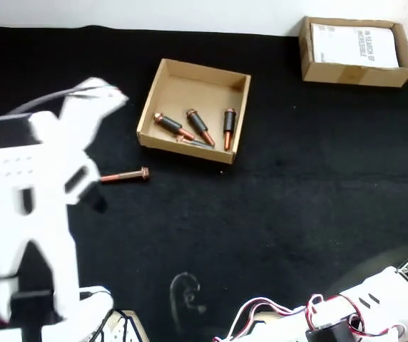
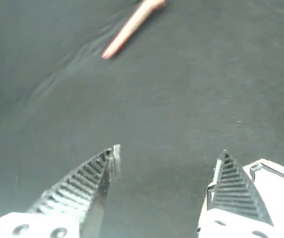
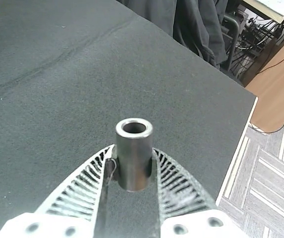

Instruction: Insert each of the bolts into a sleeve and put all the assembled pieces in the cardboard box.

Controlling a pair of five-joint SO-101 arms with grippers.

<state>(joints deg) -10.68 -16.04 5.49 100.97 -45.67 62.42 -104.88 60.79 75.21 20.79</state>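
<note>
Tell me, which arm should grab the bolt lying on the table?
The left. The left pincer is open over the table, with the loose bolt just ahead of it. The right pincer is shut on a sleeve, so it likely can't take a bolt too.

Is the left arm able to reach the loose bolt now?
Probably yes: the left gripper is open, and the bolt lies bare on the black cloth ahead, with nothing between them.

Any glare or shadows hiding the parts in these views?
High view: even light, no hard shadow inside the box. Right wrist view: soft sheen down the sleeve, bore dark. Left wrist view: flat light, no glare on the bolt.
</note>
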